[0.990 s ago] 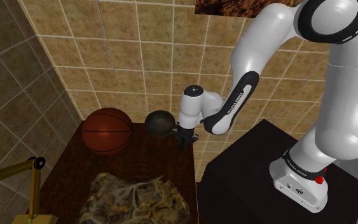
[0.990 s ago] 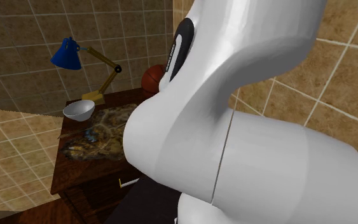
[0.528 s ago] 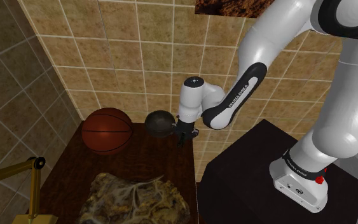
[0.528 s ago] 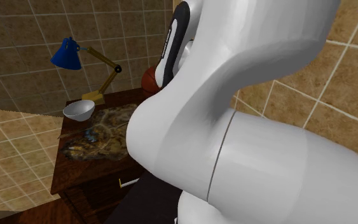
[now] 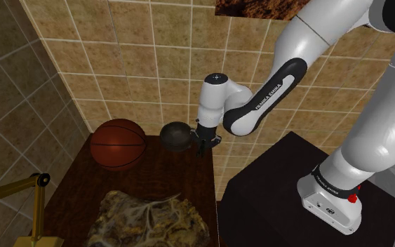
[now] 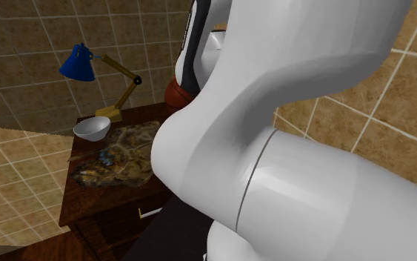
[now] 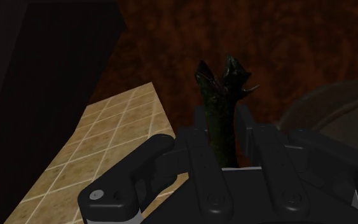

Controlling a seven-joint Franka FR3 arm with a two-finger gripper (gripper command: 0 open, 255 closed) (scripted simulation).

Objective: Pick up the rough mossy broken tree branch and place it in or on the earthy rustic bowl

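At the back of the shoulder view, tiled walls (image 5: 118, 56) close in a corner. White arm (image 5: 371, 119) rises from the black stand (image 5: 273, 189) at lower right and reaches up and left; in the second exterior view that arm (image 6: 288, 148) blocks most of the scene. Dark wooden table (image 5: 168, 175) sits against the wall, left of the stand. Mottled brown-grey rock (image 5: 154, 217) lies on its near part, with the basketball (image 5: 118, 144) behind it near the wall. Lamp arm (image 5: 13, 189) crosses the shoulder view's lower left corner; the second exterior view shows its blue shade (image 6: 77, 63) and a white bowl (image 6: 92, 127) just beside the lamp base, next to the rock. Dark bowl (image 5: 177, 135) stands at the table's far right end, just beside the basketball on the shoulder view's right. Gripper (image 5: 201, 147) hangs pointing down, just beside that dark bowl on the shoulder view's right, over the table's edge. In the wrist view the fingers (image 7: 199, 127) pinch the branch (image 7: 220, 102). It is dark, rough and forked at the free end, and it sticks out past the fingertips, off the table. Brown tabletop lies behind it, with tiled wall (image 7: 107, 146) to one side.
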